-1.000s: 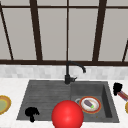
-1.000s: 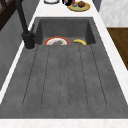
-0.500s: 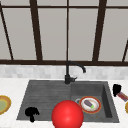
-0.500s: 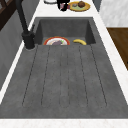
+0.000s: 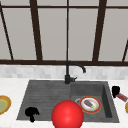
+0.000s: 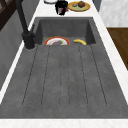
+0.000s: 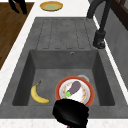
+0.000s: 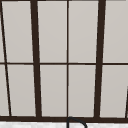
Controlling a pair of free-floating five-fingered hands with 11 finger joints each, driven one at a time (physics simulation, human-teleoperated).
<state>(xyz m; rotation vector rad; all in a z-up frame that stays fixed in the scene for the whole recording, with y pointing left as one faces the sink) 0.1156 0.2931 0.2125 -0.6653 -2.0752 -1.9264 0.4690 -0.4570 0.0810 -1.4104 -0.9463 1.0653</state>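
On the counter just right of the sink (image 5: 45, 92) lies a flat red-and-blue wrapped bar, its near end touching the right hand (image 5: 115, 91). Whether those fingers grip it cannot be told. The bar looks light, flat and fairly broad, so it probably won't roll; mid-length is the likely hold. Inside the sink's basin a plate (image 5: 99, 106) bears an eggplant (image 5: 88, 103), with a banana (image 7: 37, 95) beside. Over the sink's left front corner hangs the left hand (image 5: 31, 113), fingers drooping loose, holding nothing.

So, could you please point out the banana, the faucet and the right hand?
banana (image 7: 38, 95): right side view, middle of its curve.
faucet (image 5: 67, 75): front view, upright stem.
right hand (image 5: 115, 91): front view, its palm.
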